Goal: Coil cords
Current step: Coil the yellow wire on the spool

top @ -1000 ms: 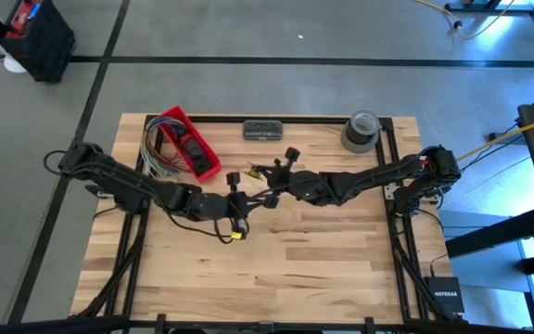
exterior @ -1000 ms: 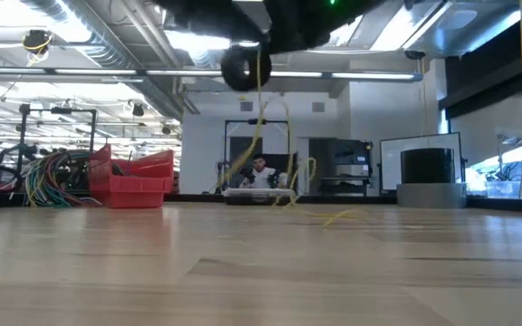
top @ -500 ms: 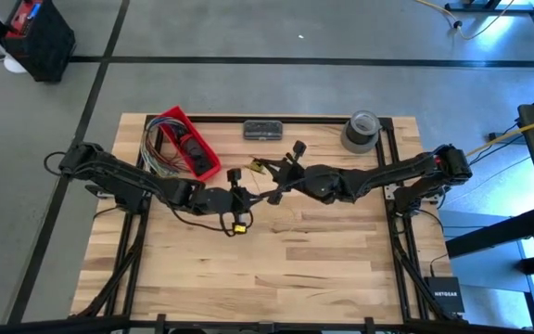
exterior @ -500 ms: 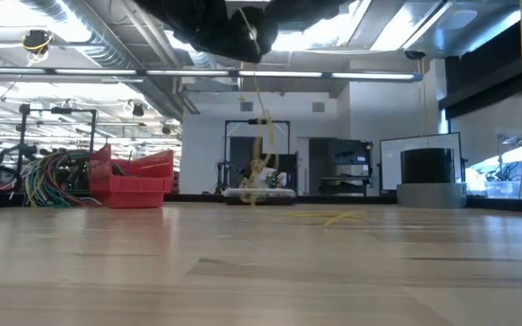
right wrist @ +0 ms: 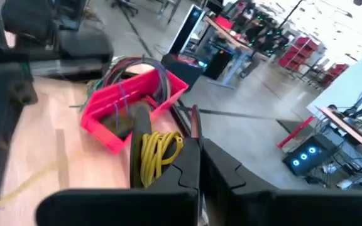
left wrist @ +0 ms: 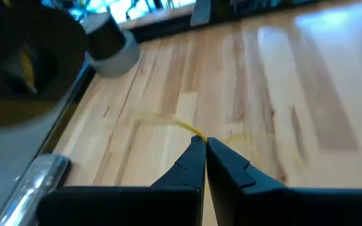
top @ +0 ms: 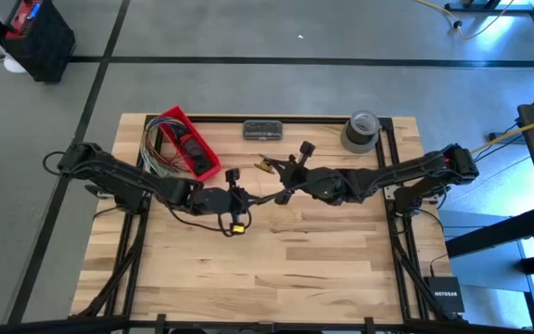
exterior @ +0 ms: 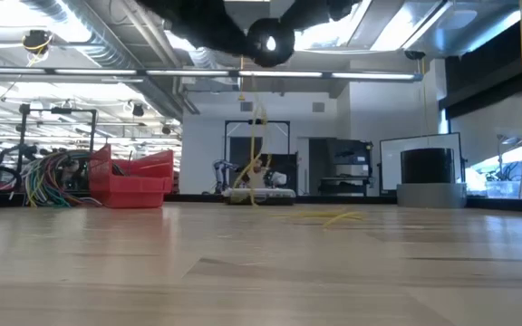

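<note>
From above, the cord (top: 263,165) is too thin to follow on the table (top: 341,250). In the low view both arms are cut off by the upper edge, and the hanging cord's top end is hidden there.

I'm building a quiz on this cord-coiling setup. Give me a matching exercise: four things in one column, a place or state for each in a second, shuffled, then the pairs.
Things:
1. red bin
2. tape roll
3. left tool
4. coiled yellow cord

Places or states:
A. far right corner of the table
B. shut, with a thin cord strand running from its tip
C. far left of the table, beside a bundle of multicoloured wires
D. looped in several turns at the shut right tool

Pairs: 1-C, 2-A, 3-B, 4-D
</note>
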You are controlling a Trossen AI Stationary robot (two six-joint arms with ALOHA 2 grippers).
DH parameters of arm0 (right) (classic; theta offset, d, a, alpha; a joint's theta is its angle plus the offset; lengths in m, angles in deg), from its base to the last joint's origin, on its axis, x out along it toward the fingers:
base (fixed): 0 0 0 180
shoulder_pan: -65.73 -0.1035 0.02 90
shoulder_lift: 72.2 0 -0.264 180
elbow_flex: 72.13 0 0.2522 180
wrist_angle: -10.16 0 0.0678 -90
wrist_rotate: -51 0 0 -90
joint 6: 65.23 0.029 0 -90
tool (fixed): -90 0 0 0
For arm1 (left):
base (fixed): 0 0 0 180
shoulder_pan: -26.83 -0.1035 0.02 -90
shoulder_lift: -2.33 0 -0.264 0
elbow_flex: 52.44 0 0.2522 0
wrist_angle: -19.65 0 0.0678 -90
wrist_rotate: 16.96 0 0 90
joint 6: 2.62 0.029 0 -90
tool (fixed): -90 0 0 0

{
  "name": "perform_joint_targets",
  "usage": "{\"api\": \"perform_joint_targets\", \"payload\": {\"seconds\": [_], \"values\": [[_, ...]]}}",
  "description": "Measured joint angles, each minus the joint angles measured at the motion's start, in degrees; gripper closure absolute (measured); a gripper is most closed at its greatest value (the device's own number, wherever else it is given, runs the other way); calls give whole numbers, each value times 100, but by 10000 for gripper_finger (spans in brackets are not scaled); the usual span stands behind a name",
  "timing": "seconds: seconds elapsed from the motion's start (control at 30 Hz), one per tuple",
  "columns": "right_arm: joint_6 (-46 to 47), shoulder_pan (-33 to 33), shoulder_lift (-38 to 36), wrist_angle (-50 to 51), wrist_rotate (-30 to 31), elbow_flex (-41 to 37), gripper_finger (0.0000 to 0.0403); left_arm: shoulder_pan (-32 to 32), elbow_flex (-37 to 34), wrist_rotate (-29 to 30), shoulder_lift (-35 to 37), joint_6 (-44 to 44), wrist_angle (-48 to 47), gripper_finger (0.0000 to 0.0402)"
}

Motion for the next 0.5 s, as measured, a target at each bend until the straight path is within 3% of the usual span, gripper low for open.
{"api": "perform_joint_targets", "payload": {"seconds": [0.23, 0.37, 0.5], "values": [[-354, 13, 412, -344, -766, 1, 397, 194, 30, 20, -6, 16, 1079, 396], [-567, 9, 510, -459, -786, 2, 397, 260, 30, 45, -5, 119, 896, 396], [-564, -48, 416, -474, -311, 0, 397, 247, 37, 65, 9, 73, 121, 396]]}}
